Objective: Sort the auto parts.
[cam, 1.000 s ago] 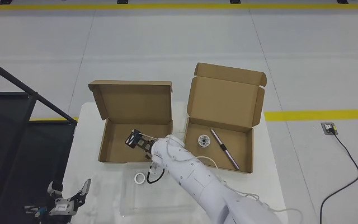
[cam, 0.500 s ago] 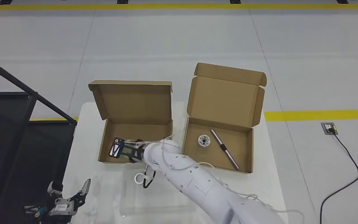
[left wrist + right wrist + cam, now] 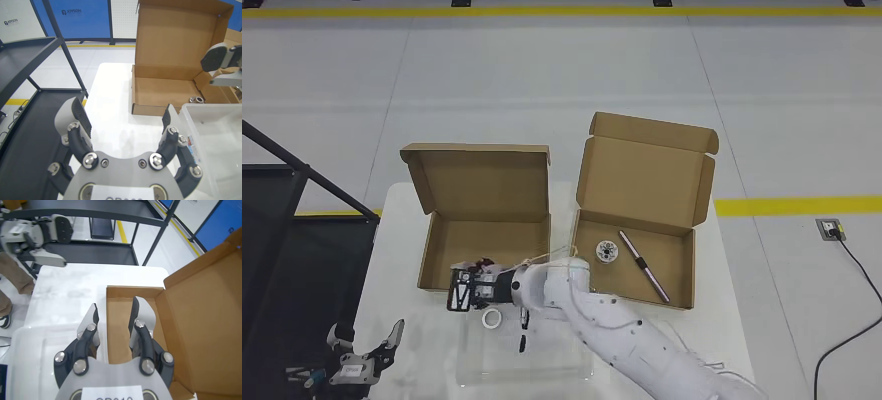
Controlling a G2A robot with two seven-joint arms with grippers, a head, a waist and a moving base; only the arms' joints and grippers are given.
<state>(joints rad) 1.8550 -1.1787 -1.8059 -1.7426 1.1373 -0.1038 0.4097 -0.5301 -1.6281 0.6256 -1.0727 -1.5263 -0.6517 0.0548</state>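
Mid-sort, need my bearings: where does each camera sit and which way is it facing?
Top view: above the arms, looking down at table, left cardboard box, right cardboard box; right arm shows.
Left wrist view: on left wrist, facing across the table toward the left cardboard box; open left gripper shows.
Right wrist view: on right wrist, over that box's corner; open right gripper shows.
Shared: both wrist views see the left cardboard box.

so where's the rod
Top view: the rod lies slantwise in the right box, just right of the round part.
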